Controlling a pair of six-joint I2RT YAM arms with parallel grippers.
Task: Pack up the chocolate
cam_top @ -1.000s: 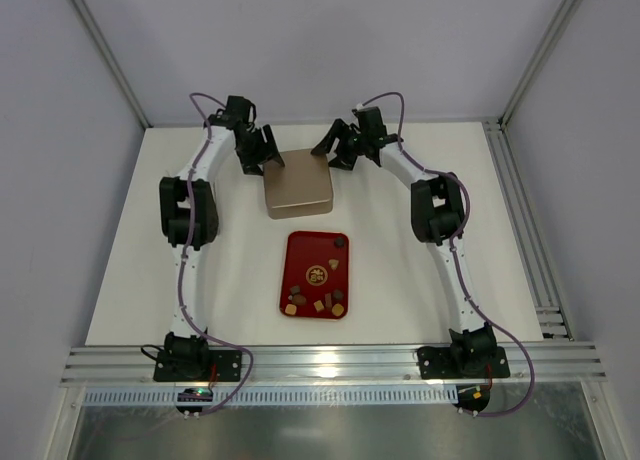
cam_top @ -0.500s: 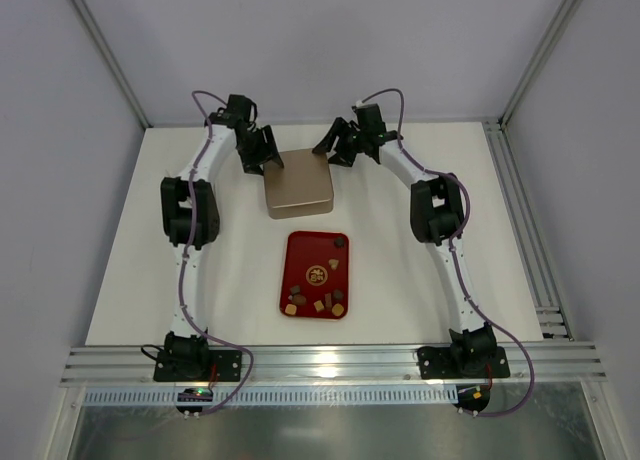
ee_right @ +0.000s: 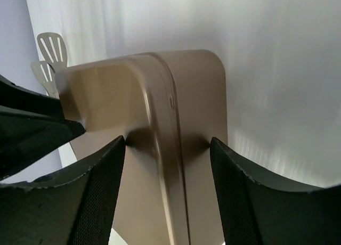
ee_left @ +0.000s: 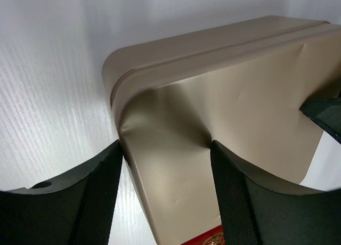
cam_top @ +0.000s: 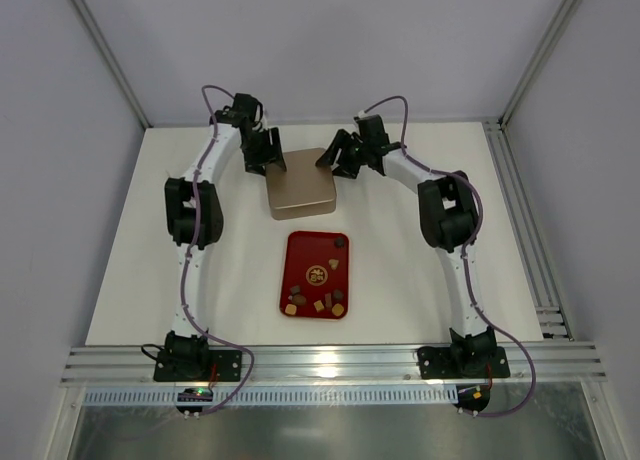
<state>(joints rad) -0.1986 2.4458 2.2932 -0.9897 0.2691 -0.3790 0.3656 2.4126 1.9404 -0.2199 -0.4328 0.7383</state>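
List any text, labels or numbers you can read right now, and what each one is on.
No legible text in any view.
Gold emblem in the middle of the red tray: too small to read.
Tin: plain, no lettering on the faces that show.

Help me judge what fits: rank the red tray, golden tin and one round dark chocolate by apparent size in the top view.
1. red tray
2. golden tin, somewhat smaller
3. round dark chocolate, tiny
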